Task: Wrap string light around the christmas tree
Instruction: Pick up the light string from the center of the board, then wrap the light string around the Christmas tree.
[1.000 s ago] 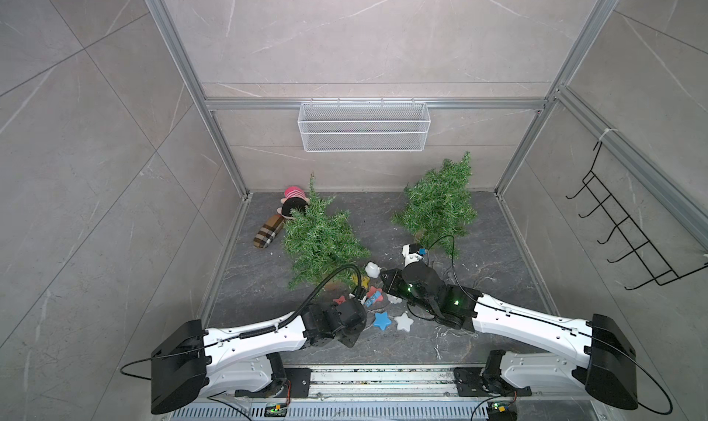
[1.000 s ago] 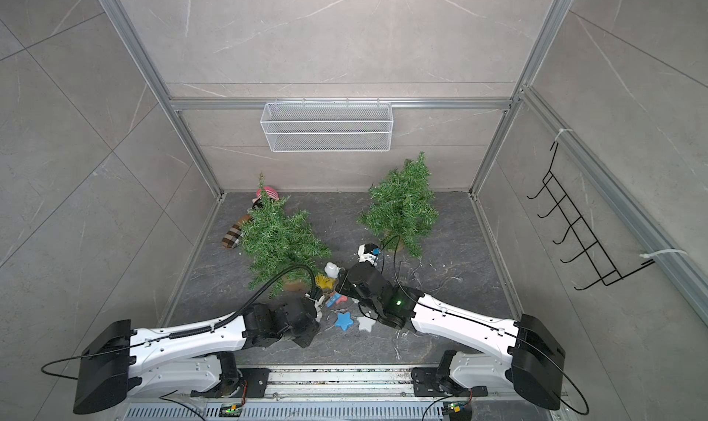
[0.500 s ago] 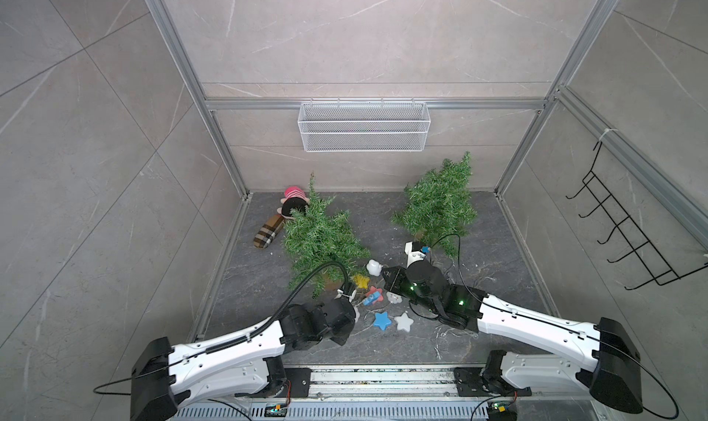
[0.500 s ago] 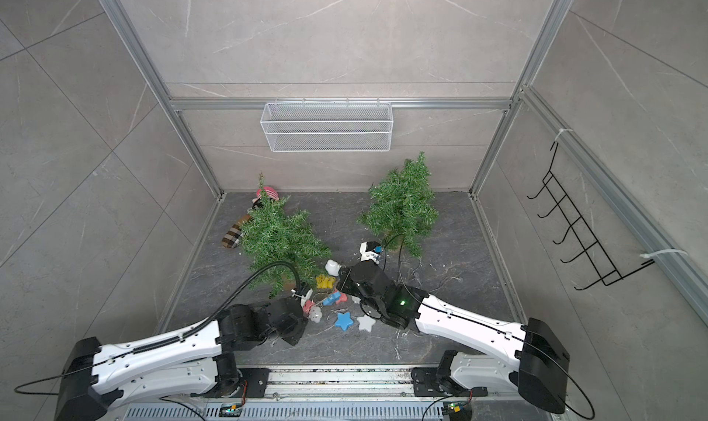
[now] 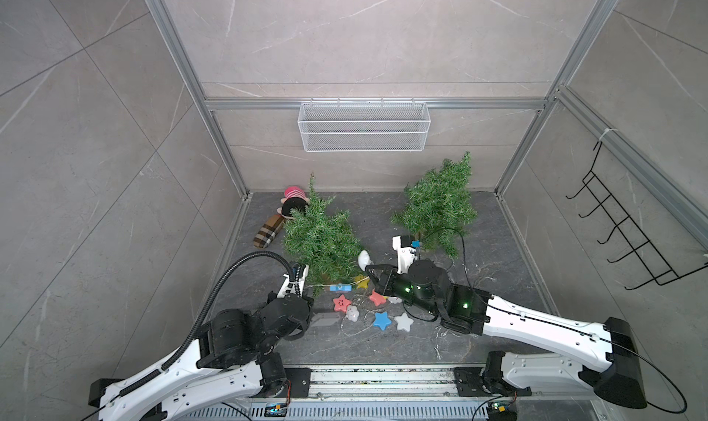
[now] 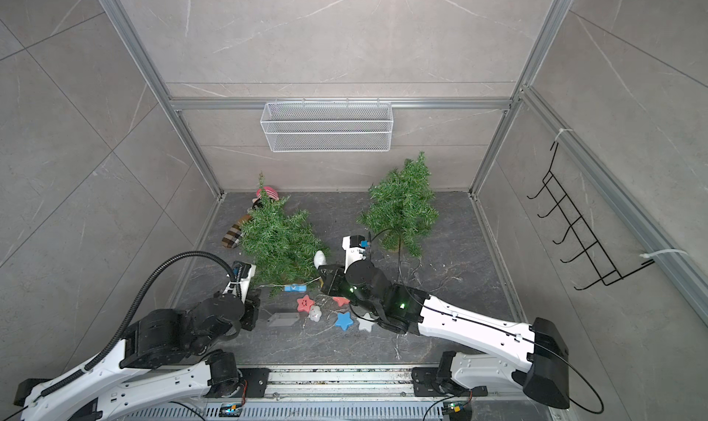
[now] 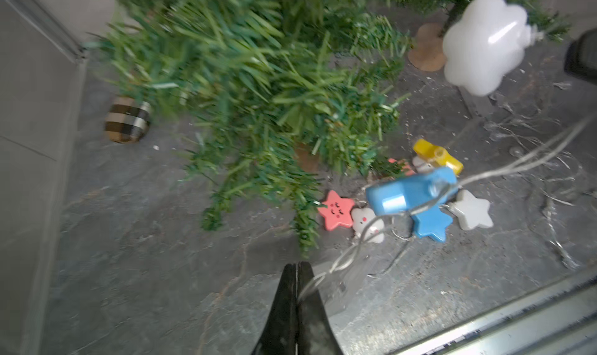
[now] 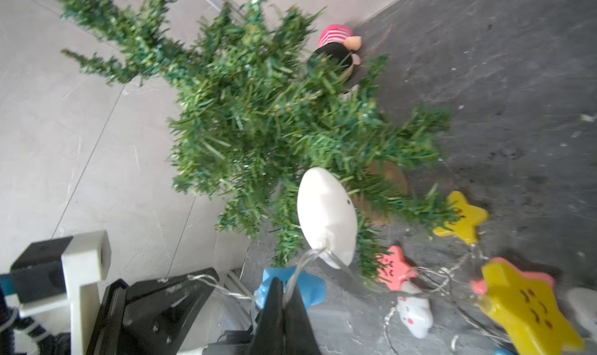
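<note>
Starting the wrap, apparently. Pinching the string light (image 7: 410, 192) by its wire in left fingers (image 7: 287, 305), fully closed; clamping the same wire in right fingers (image 8: 274, 314), also closed, just under a white cloud lamp (image 8: 326, 214). Holding that strand slung between both, christmas tree (image 5: 322, 239) just beyond the tips, nothing on branches yet. Next, probably: lift and carry round the foliage. Beware star lamps (image 5: 342, 302) heaped on the worktop (image 5: 383, 346) below the fingers, likely to snag. Second tree (image 5: 436, 208) past right fingers, plush doll (image 5: 293, 204) beyond the near tree.

White shells and black joints clothe the left arm (image 5: 222, 380) and right arm (image 5: 536, 323); a ribbed black hose (image 5: 264, 253) runs along the left, green lamps (image 5: 465, 305) dot the right
</note>
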Motion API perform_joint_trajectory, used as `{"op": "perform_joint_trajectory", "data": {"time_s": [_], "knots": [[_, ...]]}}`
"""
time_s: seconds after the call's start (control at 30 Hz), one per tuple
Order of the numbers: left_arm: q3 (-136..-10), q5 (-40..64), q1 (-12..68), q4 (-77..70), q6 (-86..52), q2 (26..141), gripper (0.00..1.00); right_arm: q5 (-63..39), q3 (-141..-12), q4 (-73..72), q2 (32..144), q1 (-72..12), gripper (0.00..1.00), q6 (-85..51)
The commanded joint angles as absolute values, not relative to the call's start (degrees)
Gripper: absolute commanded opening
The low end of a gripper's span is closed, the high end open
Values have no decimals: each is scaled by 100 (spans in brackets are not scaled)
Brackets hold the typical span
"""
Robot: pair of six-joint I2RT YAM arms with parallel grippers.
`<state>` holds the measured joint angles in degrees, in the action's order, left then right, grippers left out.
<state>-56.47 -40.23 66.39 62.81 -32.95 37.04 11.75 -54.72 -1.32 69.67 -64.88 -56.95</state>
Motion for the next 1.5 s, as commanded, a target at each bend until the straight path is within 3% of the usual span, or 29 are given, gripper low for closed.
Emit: {"op": "perform_joint_trajectory", "data": {"time_s": [0.0,0.33,0.57,0.67,0.8,0.87,1.3,1.47], "knots": [[-6122,-5038,6641,6976,-3074,3655,0,1127,-5687,-561,7284,-6661,0,-5556],[-6235,-5958,6606,7136,-3376,3258,0,925,-6104,-879,8045,-6895,0,-5596],[-6198,-6000,6448,6384,-2881,4122,0,1025,-6103,-897,8196,-6900,0,-5572],[-5968,-5082,5500,5578,-2253,3998,0,1132,-6001,-914,8184,-6908,0,-5598],[-5560,-2279,3198,4862,-1834,4102,0,1356,-5771,-971,8095,-6908,0,-5648],[-5504,-1390,2422,4813,-1853,4542,0,1385,-5732,-924,8076,-6908,0,-5635],[-5212,-841,685,4000,-1251,5167,0,1608,-5841,-858,8480,-6893,0,-5731],[-5765,-589,554,3587,-861,5646,0,1587,-5982,-970,8773,-6896,0,-5970]]}}
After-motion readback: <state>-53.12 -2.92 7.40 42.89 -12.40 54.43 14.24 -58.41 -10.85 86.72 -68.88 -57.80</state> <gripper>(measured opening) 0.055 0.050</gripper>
